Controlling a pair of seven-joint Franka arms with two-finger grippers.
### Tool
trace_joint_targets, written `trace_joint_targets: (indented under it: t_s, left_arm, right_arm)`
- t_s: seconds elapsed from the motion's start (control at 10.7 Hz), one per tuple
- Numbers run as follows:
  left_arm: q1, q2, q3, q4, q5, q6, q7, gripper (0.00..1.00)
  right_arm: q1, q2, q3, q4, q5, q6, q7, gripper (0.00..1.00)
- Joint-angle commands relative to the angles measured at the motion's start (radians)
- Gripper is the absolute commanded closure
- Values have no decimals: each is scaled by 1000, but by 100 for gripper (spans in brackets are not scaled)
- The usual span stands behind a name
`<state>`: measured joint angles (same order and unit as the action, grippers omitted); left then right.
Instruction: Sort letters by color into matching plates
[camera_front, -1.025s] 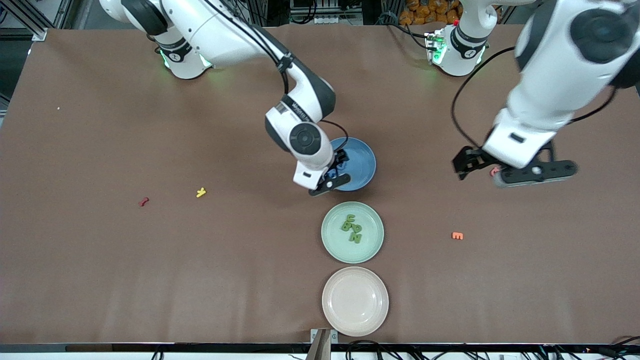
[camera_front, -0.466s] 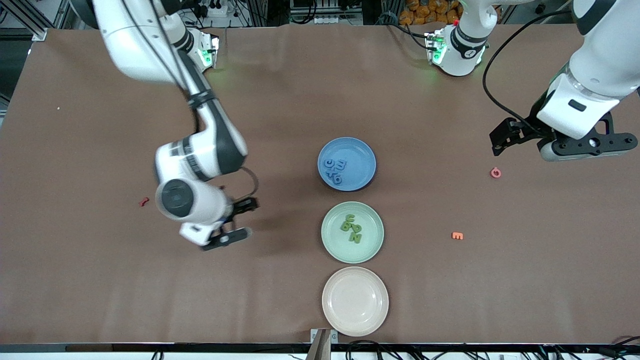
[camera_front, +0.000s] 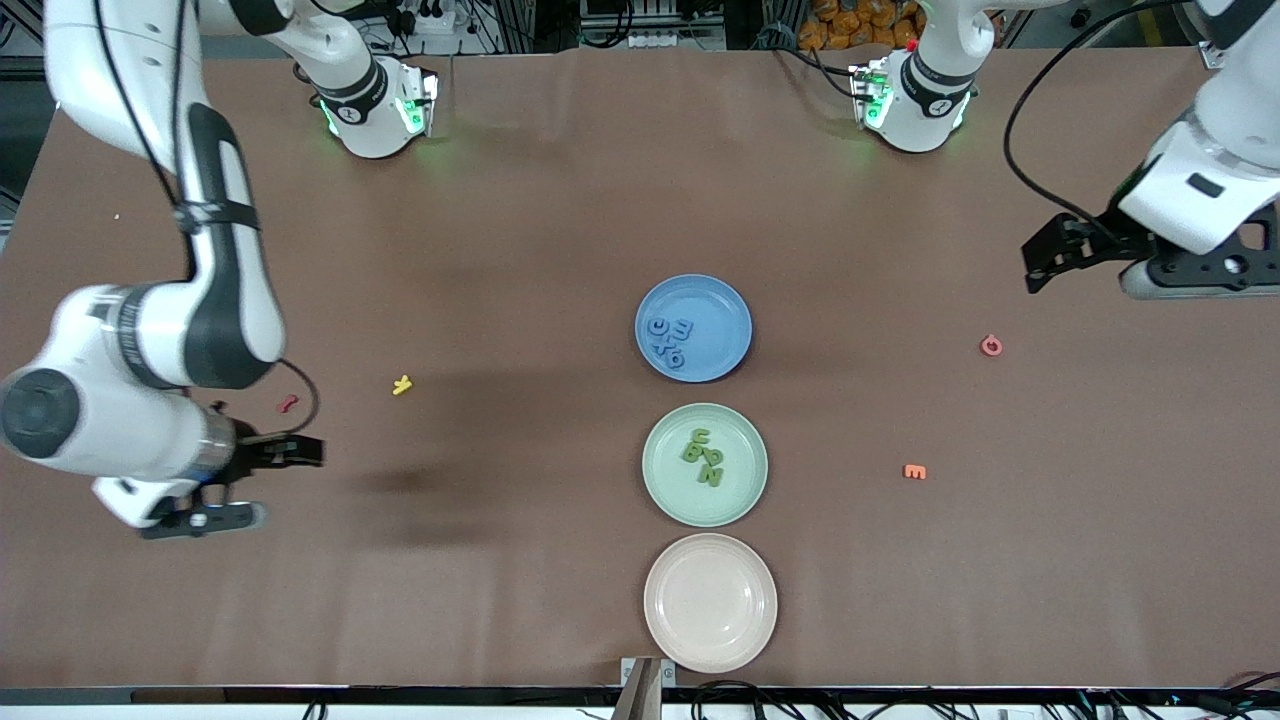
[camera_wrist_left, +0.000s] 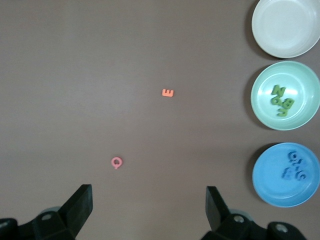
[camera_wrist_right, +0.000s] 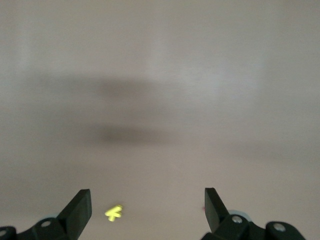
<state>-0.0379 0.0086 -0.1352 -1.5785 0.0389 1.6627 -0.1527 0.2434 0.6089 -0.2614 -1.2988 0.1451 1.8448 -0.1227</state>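
Observation:
Three plates line up mid-table: a blue plate (camera_front: 716, 308) holding blue letters (camera_front: 668, 340), a green plate (camera_front: 736, 490) holding green letters (camera_front: 703, 457), and a bare beige plate (camera_front: 710, 602) nearest the front camera. Loose letters lie on the table: yellow (camera_front: 402, 384) and red (camera_front: 288, 403) toward the right arm's end, pink (camera_front: 991, 346) and orange (camera_front: 914, 471) toward the left arm's end. My right gripper (camera_front: 198, 520) hangs open and empty over the table near the red letter. My left gripper (camera_front: 1195, 283) hangs open and empty near the pink letter (camera_wrist_left: 116, 162).
The brown table runs wide on both sides of the plates. The arms' bases (camera_front: 375, 105) stand along the edge farthest from the front camera. A small metal bracket (camera_front: 645, 675) sits at the nearest edge, by the beige plate.
My right arm swung from over the blue plate out toward its own end of the table, uncovering the blue letters. My left arm drew away from the pink letter toward the table's end.

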Motion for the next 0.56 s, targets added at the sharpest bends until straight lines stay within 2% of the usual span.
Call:
trace_joint_targets:
  t_s: [0.0,0.28,0.47]
  left_arm:
    - [-7,-53,62,-64,-94,32,76,0]
    - [-5,-65,62,-90,-93,65,73,0]
    - [-2,-82,57,-112,-82,61,73,0]
  right_arm:
    - [-21,-118,-33,-25,-99,-111,14,0]
    - [-35,-275,-36,-23,-188,-264,15,0]
    - [-36,-369,-35,-19,-188,-384,15,0]
